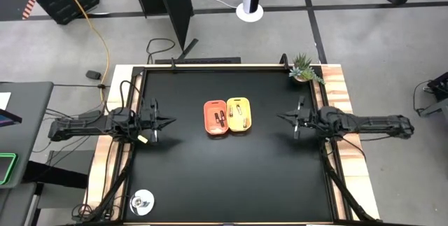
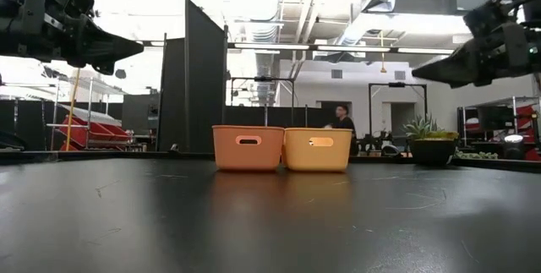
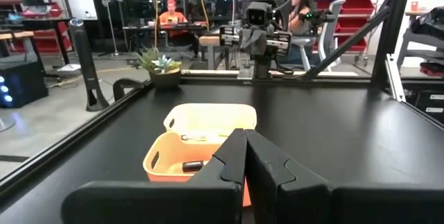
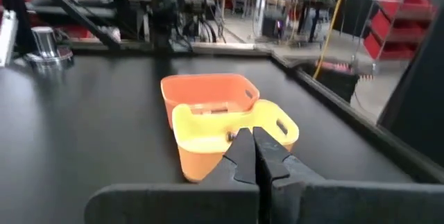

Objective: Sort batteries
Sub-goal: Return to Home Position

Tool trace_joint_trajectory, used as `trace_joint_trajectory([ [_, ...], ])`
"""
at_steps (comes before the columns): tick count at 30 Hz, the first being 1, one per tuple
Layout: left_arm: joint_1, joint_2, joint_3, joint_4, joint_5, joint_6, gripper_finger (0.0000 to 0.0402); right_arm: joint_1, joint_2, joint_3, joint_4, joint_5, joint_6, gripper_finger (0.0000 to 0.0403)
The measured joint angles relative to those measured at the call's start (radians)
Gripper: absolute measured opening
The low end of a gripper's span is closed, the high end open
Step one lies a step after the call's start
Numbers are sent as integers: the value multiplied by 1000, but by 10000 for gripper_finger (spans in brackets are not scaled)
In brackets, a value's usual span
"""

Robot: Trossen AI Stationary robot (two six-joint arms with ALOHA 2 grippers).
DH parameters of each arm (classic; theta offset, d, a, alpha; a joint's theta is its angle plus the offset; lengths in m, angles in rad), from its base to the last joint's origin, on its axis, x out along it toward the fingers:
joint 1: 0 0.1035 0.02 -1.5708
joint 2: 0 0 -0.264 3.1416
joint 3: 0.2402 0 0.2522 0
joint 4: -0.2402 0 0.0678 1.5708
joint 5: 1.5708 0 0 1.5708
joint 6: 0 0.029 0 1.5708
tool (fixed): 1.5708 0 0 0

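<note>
We see a black table [image 1: 210, 177] in a workshop, with a potted plant [image 1: 304, 68] at one corner. Mid-table, an orange tray [image 1: 209, 107] and a yellow tray [image 1: 246, 103] touch side by side. Dark batteries [image 1: 220, 119] lie in the orange tray, silvery batteries [image 1: 242, 114] in the yellow. The left gripper [image 1: 171, 121] and right gripper [image 1: 278, 118] hover at opposite sides, fingers pressed together, empty.

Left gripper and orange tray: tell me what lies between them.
Nothing but bare black tabletop separates the left gripper from the orange tray; the high view shows it plainly.
</note>
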Motion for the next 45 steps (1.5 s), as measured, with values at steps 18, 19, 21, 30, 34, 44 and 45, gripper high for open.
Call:
trace_joint_trajectory([
  [18, 0, 0, -1, -2, 20, -103, 7, -57, -97, -1, -3, -10, 150, 10],
  [19, 0, 0, -1, -2, 20, -113, 8, -57, -97, -1, -3, -10, 167, 14],
  [21, 0, 0, -1, -2, 19, -118, 8, -57, -97, -1, -3, -10, 185, 21],
  [30, 0, 0, -1, -2, 18, -110, 8, -57, -97, -2, -4, -10, 196, 32],
  [34, 0, 0, -1, -2, 17, -100, 8, -57, -97, -2, -4, -10, 196, 31],
  [44, -27, 0, -1, 0, 11, -93, 9, -57, -97, -2, -5, -10, 197, 31],
  [45, -37, 0, -1, 0, 15, -93, 9, -57, -97, -2, -5, -10, 197, 31],
])
